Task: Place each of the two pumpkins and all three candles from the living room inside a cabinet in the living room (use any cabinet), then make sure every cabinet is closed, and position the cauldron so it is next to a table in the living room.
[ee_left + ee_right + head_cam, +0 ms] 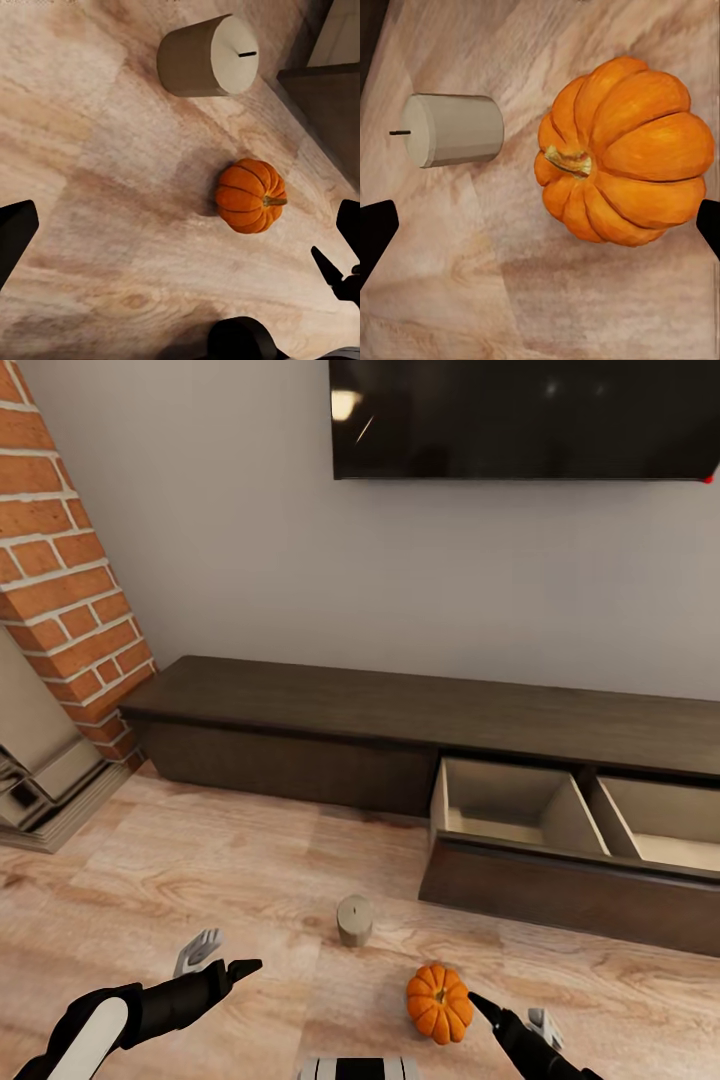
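A: Listing item one: pumpkin (439,1002), orange, ribbed, short stem, resting on the wood floor (200,870) just in front of the right hand (505,1015). Item two: candle (354,919), pale squat cylinder, upright on the floor, near the pumpkin and ahead of it, toward the cabinet (400,730). Cabinet drawer (560,850) pulled out, pale compartments bare.

B: Handling?

A: Pumpkin, judged rigid and light; rounded ribs may slip, so grip across its widest girth, fingers settled in the grooves, not on the stem. Candle, judged stiff, smooth-sided; take it round the middle.

B: Hands?

A: Right hand: fingers spread wide to either side of the pumpkin in its wrist view, nothing held. Left hand (222,962): spread wide, empty, low over the floor, apart from both items.

B: Anything unclear?

A: Drawer's right end cut off by the frame edge; second pumpkin, other candles, cauldron unaccounted for.
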